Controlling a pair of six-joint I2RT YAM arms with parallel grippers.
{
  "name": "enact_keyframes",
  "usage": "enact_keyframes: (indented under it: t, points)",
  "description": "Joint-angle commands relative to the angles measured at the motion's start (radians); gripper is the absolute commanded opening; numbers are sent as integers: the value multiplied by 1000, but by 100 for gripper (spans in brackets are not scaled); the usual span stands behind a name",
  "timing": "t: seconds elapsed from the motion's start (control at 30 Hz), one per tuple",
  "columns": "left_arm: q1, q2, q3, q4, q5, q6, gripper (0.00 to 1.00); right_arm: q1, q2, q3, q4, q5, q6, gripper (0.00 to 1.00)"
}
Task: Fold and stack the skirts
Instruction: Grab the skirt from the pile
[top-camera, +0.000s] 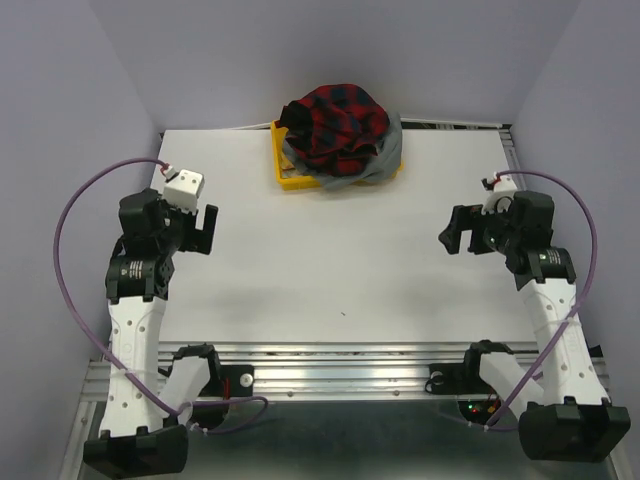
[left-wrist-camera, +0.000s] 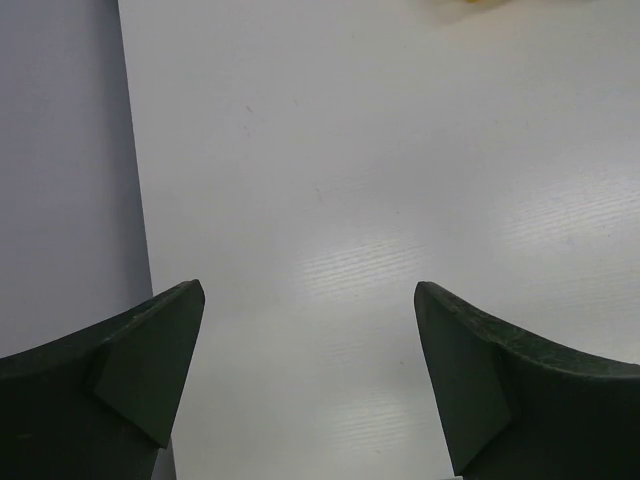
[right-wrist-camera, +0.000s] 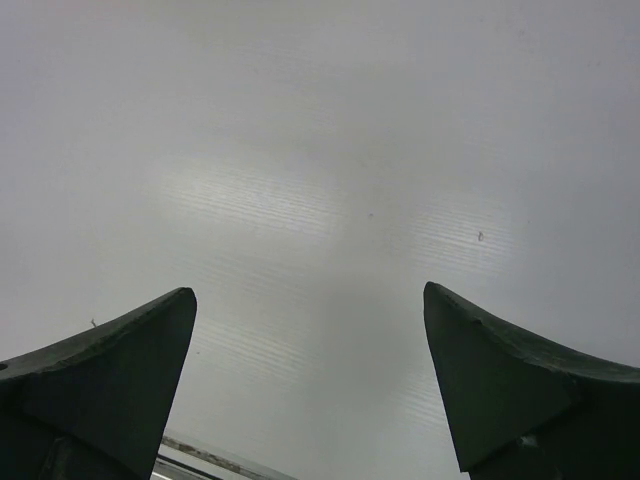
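Step in hand: judged from the layout, nothing is folded yet; the first job is getting one garment off the heap of skirts at the upper centre of the top view.
How to do it well: pinch only the top layer near an edge, lift until it clears the cloth beneath, then carry it down-frame to the bare middle before spreading. Using both arms on opposite edges should keep it flat. Grabbing deep in the mound risks dragging two garments, or the container, along.
Surface: white, broad, with bare room between the arms for spreading and folding.
Yellow tray: sits at the far middle edge of the surface; only its left and near rim show, the rest is buried under cloth.
Plaid skirt: red and black, crumpled, on top of the heap in the tray.
Grey skirt: under the plaid, spilling over the tray's right and near rim.
Floral skirt: no pastel cloth shows; whether it lies underneath cannot be told.
Left tool: fingers spread wide, empty, above bare surface at the left, well apart from the tray.
Right tool: fingers spread wide, empty, above bare surface at the right, likewise well apart.
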Motion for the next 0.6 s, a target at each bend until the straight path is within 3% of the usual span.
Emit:
enact_keyframes:
  t: [0.0, 0.23, 0.5, 0.57]
  points:
    - [0, 18, 29, 35, 23, 22, 99, 4, 34, 53, 69, -104, 9, 100]
    - [0, 110, 99, -18, 172, 14, 99, 24, 241, 195, 267, -198, 16, 100]
    - [-1, 222, 162, 9, 285, -56, 99, 290, 599, 578, 326, 81, -222, 100]
    - [0, 245, 173, 18, 302, -76, 99, 359, 735, 670, 266, 121, -318, 100]
